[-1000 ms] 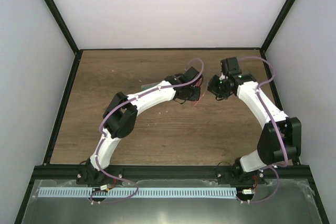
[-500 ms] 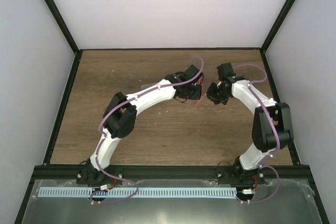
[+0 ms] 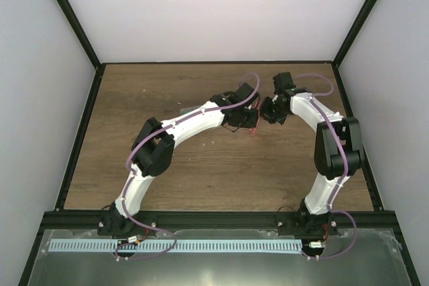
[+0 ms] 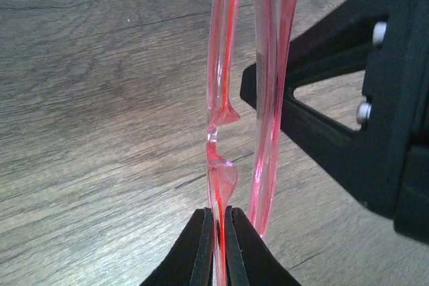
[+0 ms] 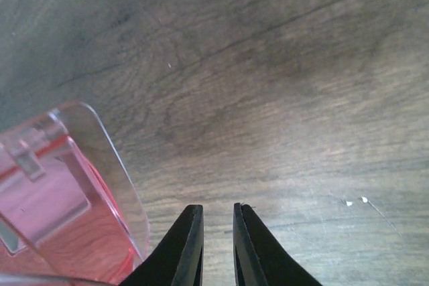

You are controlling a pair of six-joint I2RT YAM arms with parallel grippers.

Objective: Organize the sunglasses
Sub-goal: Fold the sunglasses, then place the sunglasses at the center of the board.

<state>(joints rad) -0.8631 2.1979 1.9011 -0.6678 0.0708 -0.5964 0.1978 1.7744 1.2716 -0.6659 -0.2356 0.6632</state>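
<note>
A: Entry one, the task item. Where is it placed?
B: Sunglasses (image 4: 224,45), red-pink translucent frame. In the top view they are found a little to 3 o'clock of the middle of the table (image 3: 134,98), between the two grippers. In the left wrist view the front is seen edge-on, running from 6 to 12 o'clock, with the nose pads bulging towards 3 o'clock. A second pink strip is set just beside it at 3 o'clock. Whether the wood is touched cannot be told.
A: Entry two, left gripper (image 4: 216,218). Jaws?
B: Closed tight on the front of the sunglasses, just below the nose pads. The thin frame is pinched between the tips.
A: Entry three, right gripper (image 5: 218,211)?
B: Jaws are set barely apart. Bare wood is seen through the slim gap, and nothing is held. A lens corner with its hinge is seen at 10 o'clock of the fingers, just beside them. In the left wrist view this gripper is placed at 3 o'clock of the sunglasses, with one black finger reaching the second strip. Contact cannot be confirmed.
A: Grippers relative to each other?
B: In the top view the right is noted at 2 o'clock of the left, near it, over the wood
</note>
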